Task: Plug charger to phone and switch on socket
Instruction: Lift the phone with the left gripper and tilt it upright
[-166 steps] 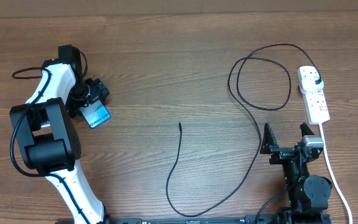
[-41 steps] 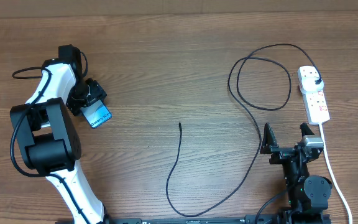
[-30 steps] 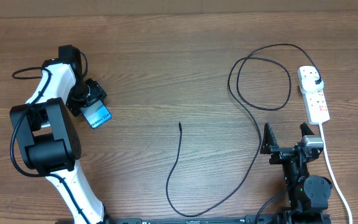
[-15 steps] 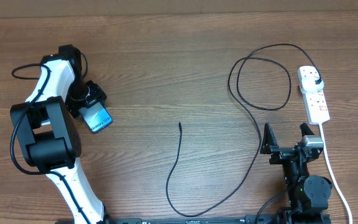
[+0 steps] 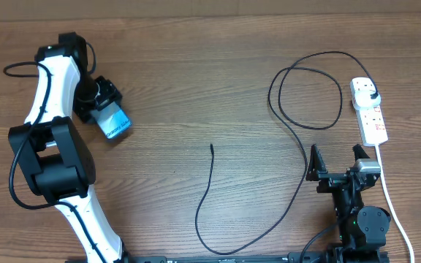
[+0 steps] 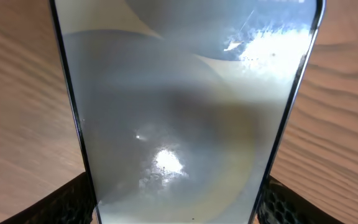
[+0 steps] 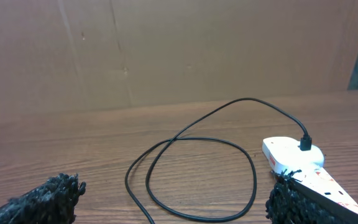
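My left gripper point(image 5: 101, 108) is at the far left of the table, shut on one end of the phone point(image 5: 114, 123), whose light-blue screen faces up. In the left wrist view the phone point(image 6: 185, 106) fills the frame as a glossy grey pane between my two fingers point(image 6: 179, 208). The charger is a thin black cable with its free tip point(image 5: 211, 146) at mid-table. It curves along the front, loops point(image 5: 305, 88) at the right, and its plug point(image 5: 371, 95) sits in the white socket strip point(image 5: 373, 123). My right gripper point(image 5: 337, 161) is open and empty, facing the loop point(image 7: 191, 168) and the strip point(image 7: 288, 155).
The strip's thick white cord point(image 5: 391, 201) runs down the right side past my right arm's base. A brown cardboard wall point(image 7: 166, 50) stands behind the table's far edge. The left arm's own black wire point(image 5: 20, 69) curls by its wrist.
My left arm has risen a little, lifting the phone off the table. The cable, the strip and the right arm have not moved.
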